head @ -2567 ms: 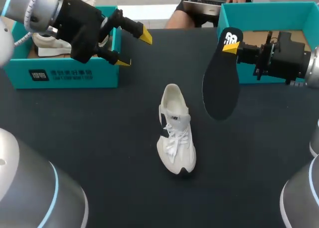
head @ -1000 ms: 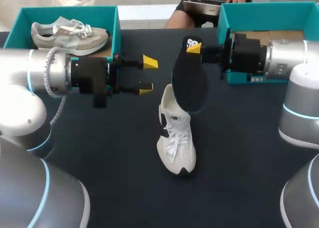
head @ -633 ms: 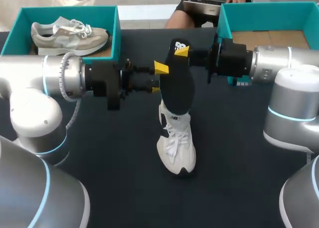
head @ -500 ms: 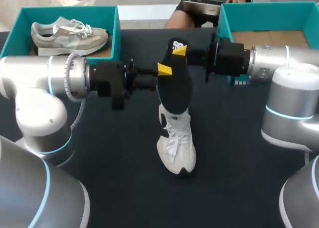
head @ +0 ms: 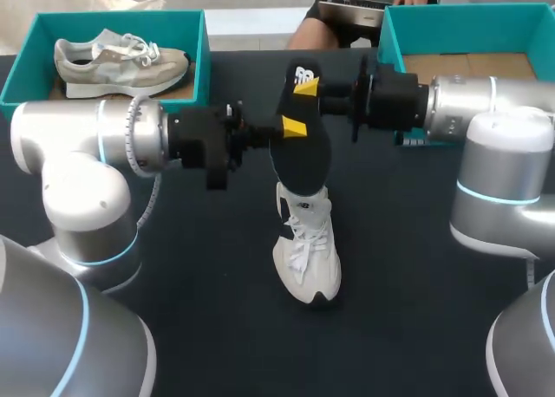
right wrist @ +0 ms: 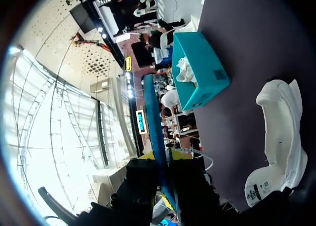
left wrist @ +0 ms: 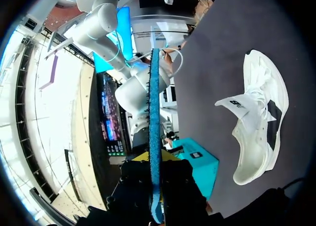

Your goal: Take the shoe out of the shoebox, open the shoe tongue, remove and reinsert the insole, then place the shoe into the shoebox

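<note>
— How much of the task is done?

— The shoe (head: 305, 241) is already out of the shoebox (head: 468, 16) and is laid on the table (head: 416, 267) in the middle of the frame, with its tongue pulled open. The insole (head: 302, 146) is removed and is held upright over the heel end of the shoe.

— By which tool is it held?

— The right tool (head: 305, 87) is clamped on its upper end. The left tool (head: 293, 126) appears closed on its middle, one finger on each face.

— What is left?

— It is judged that the insole must be put back, and then the shoe placed into the empty shoebox at the upper right.
</note>
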### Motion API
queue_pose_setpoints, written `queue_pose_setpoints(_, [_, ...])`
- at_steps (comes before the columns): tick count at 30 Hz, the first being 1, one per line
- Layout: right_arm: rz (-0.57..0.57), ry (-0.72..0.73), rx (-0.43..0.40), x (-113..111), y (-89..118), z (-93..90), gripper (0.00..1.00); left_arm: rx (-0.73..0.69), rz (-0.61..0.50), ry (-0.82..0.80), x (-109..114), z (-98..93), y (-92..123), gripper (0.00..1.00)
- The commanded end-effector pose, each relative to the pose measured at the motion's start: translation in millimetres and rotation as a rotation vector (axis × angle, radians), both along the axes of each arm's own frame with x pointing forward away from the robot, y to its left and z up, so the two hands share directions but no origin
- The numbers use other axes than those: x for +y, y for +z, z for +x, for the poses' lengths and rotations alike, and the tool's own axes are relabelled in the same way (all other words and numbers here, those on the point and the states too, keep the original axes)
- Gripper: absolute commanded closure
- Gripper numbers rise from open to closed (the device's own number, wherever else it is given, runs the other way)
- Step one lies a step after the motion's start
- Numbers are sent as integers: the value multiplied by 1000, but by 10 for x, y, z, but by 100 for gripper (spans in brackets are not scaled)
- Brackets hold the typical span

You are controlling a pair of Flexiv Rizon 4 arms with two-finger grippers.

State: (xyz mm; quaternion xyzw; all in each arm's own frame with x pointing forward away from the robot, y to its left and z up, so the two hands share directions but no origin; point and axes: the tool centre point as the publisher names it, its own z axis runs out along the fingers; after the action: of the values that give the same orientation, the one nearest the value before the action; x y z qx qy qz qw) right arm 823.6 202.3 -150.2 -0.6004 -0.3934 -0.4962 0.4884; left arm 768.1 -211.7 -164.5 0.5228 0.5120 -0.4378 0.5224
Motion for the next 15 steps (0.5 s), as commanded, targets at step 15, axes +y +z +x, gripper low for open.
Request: queue_pose_setpoints(15, [-124,300,-192,-683,-58,-606,0,24,-11,-4,566,-220,188,100])
